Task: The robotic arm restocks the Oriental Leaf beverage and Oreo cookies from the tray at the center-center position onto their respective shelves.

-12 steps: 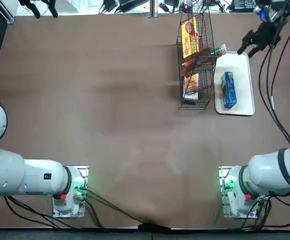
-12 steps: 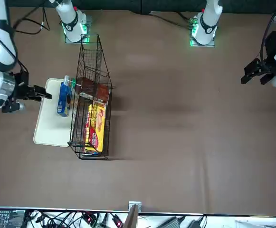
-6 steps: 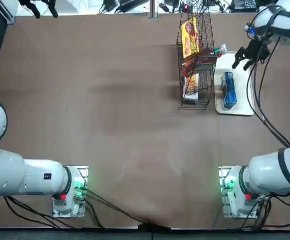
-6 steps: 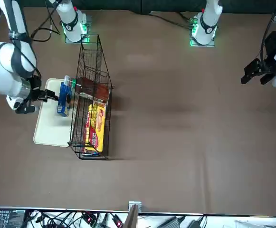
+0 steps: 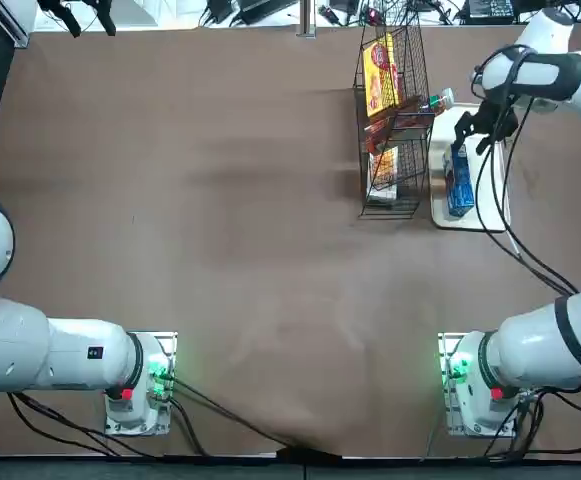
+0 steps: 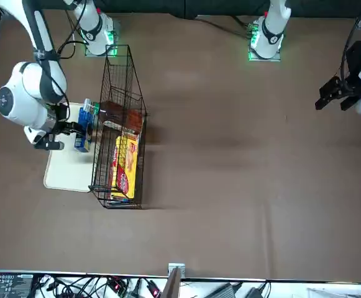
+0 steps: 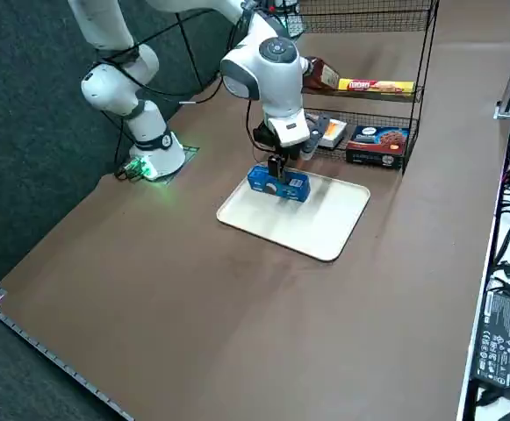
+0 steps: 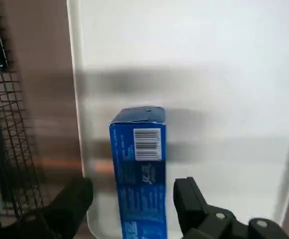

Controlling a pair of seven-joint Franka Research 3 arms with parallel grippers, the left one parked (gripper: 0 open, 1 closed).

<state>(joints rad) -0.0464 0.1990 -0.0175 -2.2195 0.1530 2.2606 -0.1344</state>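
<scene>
Hovering above the white rectangular tray [image 7: 325,230], the right gripper [image 8: 133,191] has its two black fingers [image 8: 191,204] spread wide, one on either side of the blue Oreo box [image 8: 140,174]. In the right wrist view, white tray surface shows between each fingertip and the carton, so the jaws grip nothing at their tips; whether the parts nearer the palm touch the box cannot be told. The box lies on the tray, near the edge that faces the black wire rack [image 7: 420,88], its barcode [image 8: 147,144] visible on one narrow panel. The right arm [image 5: 555,75] reaches over the tray, its wrist just beside the rack.

The Oriental Leaf bottle [image 6: 122,116] lies on its side in the rack, its capped end projecting over the tray side. On the same tier is a yellow-and-red pack [image 6: 127,164]. A tier lower, in the right side view, a red-and-blue box with a cookie picture [image 7: 377,145] rests near a white-and-orange pack [image 7: 332,133].
</scene>
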